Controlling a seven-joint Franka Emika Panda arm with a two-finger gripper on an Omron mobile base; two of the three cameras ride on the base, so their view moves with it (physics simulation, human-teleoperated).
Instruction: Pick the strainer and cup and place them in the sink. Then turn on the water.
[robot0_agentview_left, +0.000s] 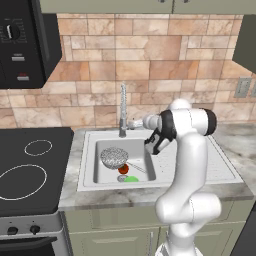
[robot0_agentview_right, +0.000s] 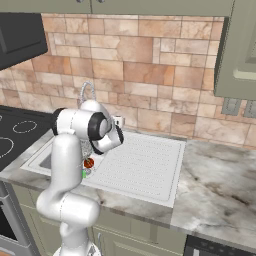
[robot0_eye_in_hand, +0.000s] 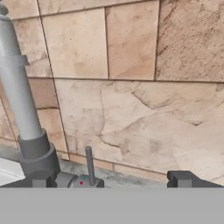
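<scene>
Your pincer (robot0_eye_in_hand: 111, 178) stands wide and holds nothing, its tips pointing at the base of the faucet (robot0_agentview_left: 123, 112), with the small lever (robot0_eye_in_hand: 89, 164) just in front of them. You see the strainer (robot0_agentview_left: 114, 157) and the green cup (robot0_agentview_left: 131, 179) lying inside the sink (robot0_agentview_left: 87, 167), a red ball (robot0_agentview_left: 123, 169) between them.
</scene>
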